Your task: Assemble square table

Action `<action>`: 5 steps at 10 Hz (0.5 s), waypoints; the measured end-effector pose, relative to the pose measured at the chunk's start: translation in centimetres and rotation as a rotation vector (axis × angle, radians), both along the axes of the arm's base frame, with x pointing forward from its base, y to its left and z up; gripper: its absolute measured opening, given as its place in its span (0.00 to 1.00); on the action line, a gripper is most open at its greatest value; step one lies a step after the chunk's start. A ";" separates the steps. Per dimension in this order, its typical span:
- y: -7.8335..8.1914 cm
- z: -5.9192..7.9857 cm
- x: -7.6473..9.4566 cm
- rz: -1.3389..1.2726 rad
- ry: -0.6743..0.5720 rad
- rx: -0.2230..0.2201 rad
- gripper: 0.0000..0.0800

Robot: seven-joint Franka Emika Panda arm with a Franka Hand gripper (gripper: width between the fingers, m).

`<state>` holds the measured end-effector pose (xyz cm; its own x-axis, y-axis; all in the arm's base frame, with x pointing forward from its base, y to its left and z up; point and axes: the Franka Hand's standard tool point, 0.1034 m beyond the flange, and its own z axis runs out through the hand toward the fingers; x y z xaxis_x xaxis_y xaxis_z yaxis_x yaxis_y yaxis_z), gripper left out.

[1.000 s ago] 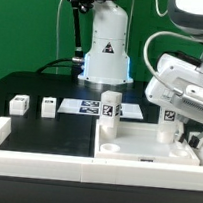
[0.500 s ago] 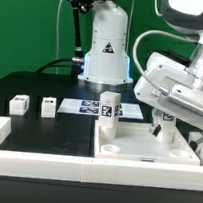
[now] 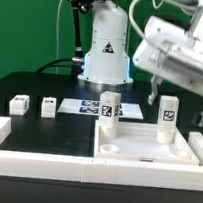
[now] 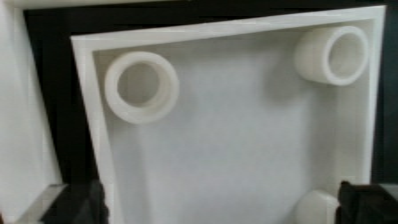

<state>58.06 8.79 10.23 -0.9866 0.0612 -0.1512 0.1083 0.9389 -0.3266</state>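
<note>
Black tabletop [image 3: 51,85], square table [image 4: 231,130] cropped in wrist view, gripper [image 4: 210,208] barely in frame, jaws apart, empty.

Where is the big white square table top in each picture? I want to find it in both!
Exterior view: the square table top lies low on the exterior view's right, with two leg posts standing on it.
Wrist view: the square table top fills most of the picture, seen from above.
Shared landmark: the round corner holes in the table top show in both views.
</note>
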 end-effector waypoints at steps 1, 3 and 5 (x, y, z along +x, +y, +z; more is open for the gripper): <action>-0.9 0.7 -0.2 -0.005 -0.008 0.002 0.81; -2.6 0.5 -0.3 0.004 0.002 0.006 0.81; -2.5 0.5 -0.4 -0.021 -0.007 0.010 0.81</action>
